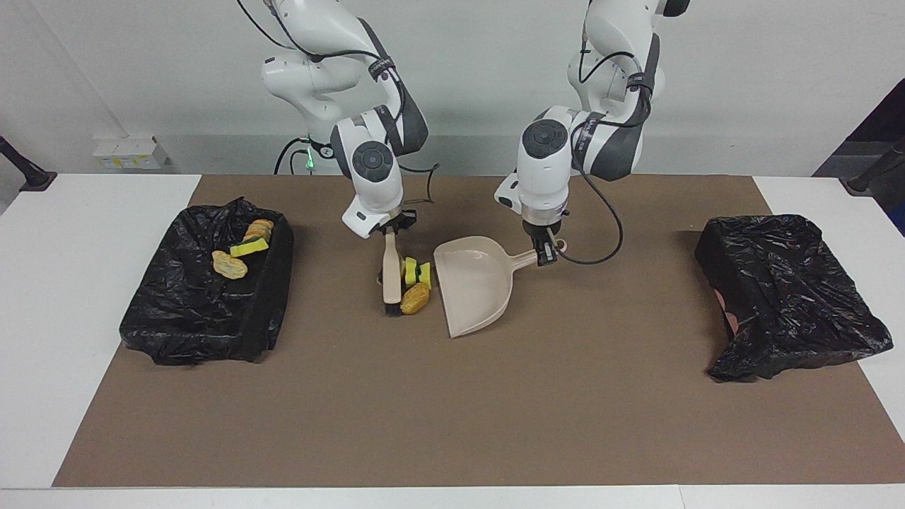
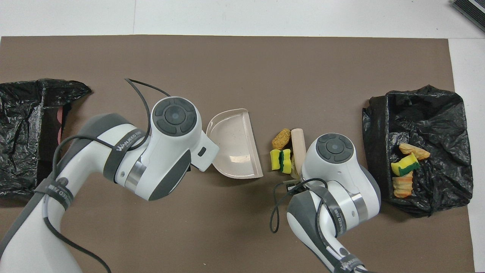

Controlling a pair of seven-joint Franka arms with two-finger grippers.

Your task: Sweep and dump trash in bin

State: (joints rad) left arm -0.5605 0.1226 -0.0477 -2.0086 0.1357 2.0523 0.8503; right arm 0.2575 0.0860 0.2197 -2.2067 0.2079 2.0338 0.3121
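Observation:
My right gripper (image 1: pixel 389 237) is shut on the top of a beige brush (image 1: pixel 389 276) that stands bristles-down on the brown mat. Right beside the brush lies the trash: a yellow-green sponge piece (image 1: pixel 417 272) and an orange-brown nugget (image 1: pixel 415 298). A beige dustpan (image 1: pixel 477 290) rests with its open edge against this trash. My left gripper (image 1: pixel 545 253) is shut on the dustpan's handle. From overhead the sponge (image 2: pixel 281 160) and nugget (image 2: pixel 281 138) lie between the brush (image 2: pixel 298 146) and the dustpan (image 2: pixel 235 146), and both hands are hidden under their wrists.
A bin lined with a black bag (image 1: pixel 205 304) sits at the right arm's end of the table, with several trash pieces (image 2: pixel 403 167) inside. Another black-bagged bin (image 1: pixel 785 290) sits at the left arm's end. Bare white table (image 1: pixel 71 283) borders the mat.

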